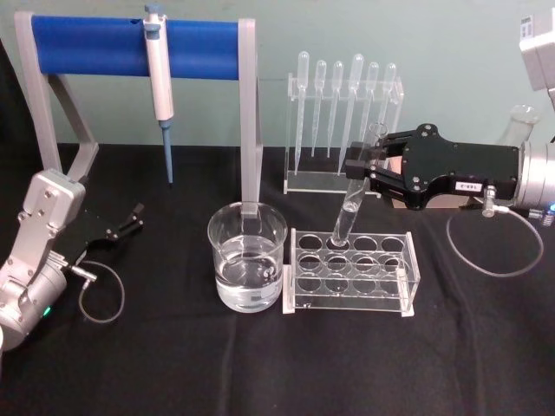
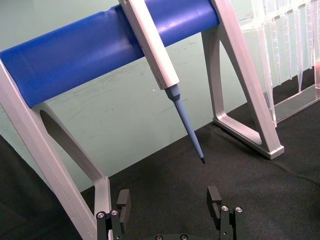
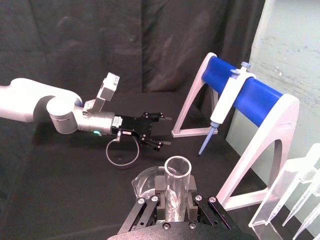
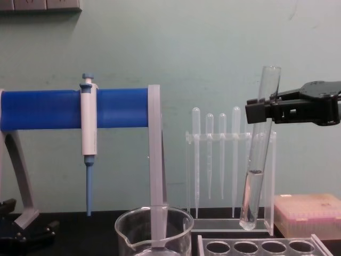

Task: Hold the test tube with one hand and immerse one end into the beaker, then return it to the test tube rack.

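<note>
Above rack [image 1: 408, 286], right gripper [image 1: 360, 165] clamps tilted test tube [image 1: 349, 208].

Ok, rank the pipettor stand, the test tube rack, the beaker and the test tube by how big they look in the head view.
1. Pipettor stand, by far the largest.
2. Test tube rack, wide and low.
3. Beaker, close behind the rack: taller but narrower.
4. Test tube, long but very thin.

Black-clothed table [image 1: 260, 373] with beaker [image 1: 247, 256], test tube rack [image 1: 347, 301], pipette stand [image 1: 329, 184], blue-barred pipettor stand [image 1: 87, 36].
</note>
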You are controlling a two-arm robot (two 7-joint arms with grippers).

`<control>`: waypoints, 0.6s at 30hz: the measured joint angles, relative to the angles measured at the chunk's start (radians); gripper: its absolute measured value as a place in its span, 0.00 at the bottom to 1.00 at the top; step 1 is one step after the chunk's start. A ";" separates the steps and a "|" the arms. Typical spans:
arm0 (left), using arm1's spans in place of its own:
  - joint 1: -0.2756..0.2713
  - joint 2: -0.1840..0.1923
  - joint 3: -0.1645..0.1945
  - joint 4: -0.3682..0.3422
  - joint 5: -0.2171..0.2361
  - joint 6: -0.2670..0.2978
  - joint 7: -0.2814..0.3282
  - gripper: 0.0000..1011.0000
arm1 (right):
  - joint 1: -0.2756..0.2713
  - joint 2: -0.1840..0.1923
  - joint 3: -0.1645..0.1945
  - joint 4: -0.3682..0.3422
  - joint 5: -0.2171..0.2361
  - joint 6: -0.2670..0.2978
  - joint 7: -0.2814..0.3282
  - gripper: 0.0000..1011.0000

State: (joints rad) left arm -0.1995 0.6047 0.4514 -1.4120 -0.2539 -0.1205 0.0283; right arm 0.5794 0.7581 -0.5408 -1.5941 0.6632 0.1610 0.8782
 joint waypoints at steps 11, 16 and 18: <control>0.000 0.000 0.000 0.000 0.000 0.000 0.000 0.99 | -0.001 0.000 0.002 -0.001 0.000 0.000 0.000 0.22; 0.000 0.000 0.000 0.000 0.000 0.000 0.000 0.99 | -0.001 0.000 0.002 -0.002 0.000 0.000 0.000 0.22; 0.000 0.000 0.000 0.000 0.000 0.000 0.000 0.99 | -0.001 0.000 0.002 -0.002 -0.001 0.000 0.000 0.22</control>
State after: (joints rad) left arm -0.1995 0.6047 0.4514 -1.4120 -0.2539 -0.1205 0.0283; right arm 0.5788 0.7581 -0.5385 -1.5957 0.6627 0.1613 0.8780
